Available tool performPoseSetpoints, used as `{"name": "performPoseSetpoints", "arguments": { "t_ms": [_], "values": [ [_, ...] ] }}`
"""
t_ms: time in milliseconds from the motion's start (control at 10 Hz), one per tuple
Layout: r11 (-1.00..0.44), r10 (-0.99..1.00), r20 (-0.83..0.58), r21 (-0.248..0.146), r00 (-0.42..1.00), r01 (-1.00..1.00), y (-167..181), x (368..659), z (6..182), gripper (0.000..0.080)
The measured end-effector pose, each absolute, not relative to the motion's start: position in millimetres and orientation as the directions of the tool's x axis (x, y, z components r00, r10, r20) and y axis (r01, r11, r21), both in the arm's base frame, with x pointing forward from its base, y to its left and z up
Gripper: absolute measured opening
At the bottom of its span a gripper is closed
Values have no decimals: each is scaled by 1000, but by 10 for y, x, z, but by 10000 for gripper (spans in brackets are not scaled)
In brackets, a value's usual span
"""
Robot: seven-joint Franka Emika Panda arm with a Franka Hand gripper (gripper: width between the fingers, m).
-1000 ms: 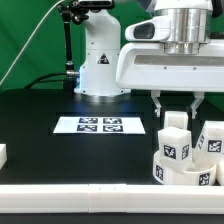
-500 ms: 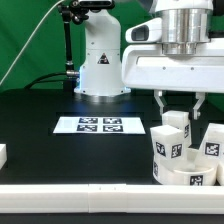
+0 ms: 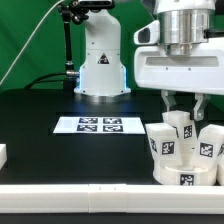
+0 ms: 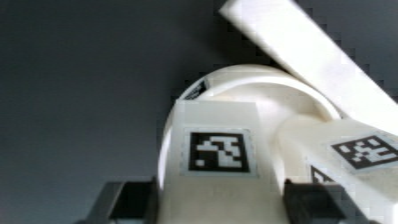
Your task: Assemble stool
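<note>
Here the gripper (image 3: 181, 108) is pinching an upright leg (image 3: 180, 128) on the seat (image 3: 186, 176), and a skewed release is risking toppling it.

White arm upright, wrist pointing straight down, gripper (image 3: 182, 107) jaws parted, low over table

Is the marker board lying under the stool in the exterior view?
No, the marker board lies flat on the black table toward the exterior view's left, apart from the stool, which stands below the gripper.
</note>
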State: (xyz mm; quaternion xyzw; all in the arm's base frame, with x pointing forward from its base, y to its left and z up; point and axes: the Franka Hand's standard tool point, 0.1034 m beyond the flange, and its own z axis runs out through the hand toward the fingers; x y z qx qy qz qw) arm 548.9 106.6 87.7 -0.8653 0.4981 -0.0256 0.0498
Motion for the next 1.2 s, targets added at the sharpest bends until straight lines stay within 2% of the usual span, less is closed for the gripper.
{"name": "performPoseSetpoints", "arguments": {
  "t_ms": [400,700,800,900,1000,1100,1200],
  "values": [
    [-118,-986,-101,-102,129,-988,1141,5460,879,337],
    [55,-990,-131,-83,-44,-995,1195,5449,878,337],
    [85,-988,-136,-79,-74,-993,1201,5448,876,411],
    [72,-989,-135,-79,-61,-994,1201,5445,871,411],
    [72,-989,-135,-79,-60,-994,1203,5445,871,582],
    [56,-989,-138,-59,-47,-997,1241,5438,893,582],
    [47,-989,-146,-54,-39,-997,1274,5468,945,635]
  ]
}}
